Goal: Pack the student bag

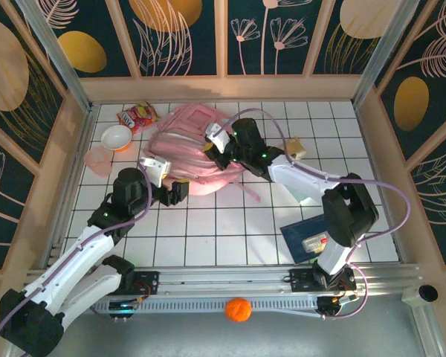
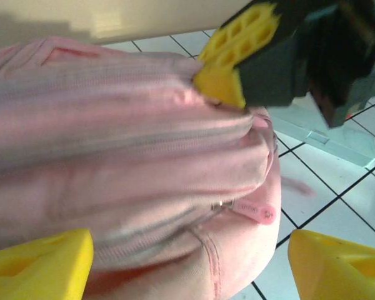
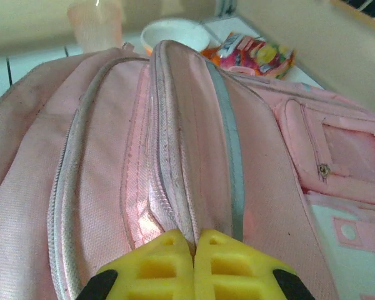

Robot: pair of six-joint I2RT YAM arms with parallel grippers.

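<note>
The student bag [image 1: 187,145] is a large light-pink backpack lying at the back middle of the tiled table. My right gripper [image 1: 220,153] is shut on it. In the right wrist view the yellow fingers [image 3: 165,265] pinch a raised fold of the bag [image 3: 112,156] beside a zipper line. My left gripper [image 1: 175,192] stands open at the bag's near end. Its two yellow fingertips [image 2: 40,265] are wide apart in the left wrist view, with the bag [image 2: 112,137] and a pink zipper pull [image 2: 257,211] between them. The right gripper [image 2: 228,75] presses into the fabric above.
A white bowl [image 1: 117,137], a pink cup [image 1: 98,161] and a snack packet [image 1: 137,116] sit at the back left. A blue book [image 1: 306,236] lies front right and a small tan item [image 1: 296,147] right of the bag. An orange ball [image 1: 238,309] rests below the rail.
</note>
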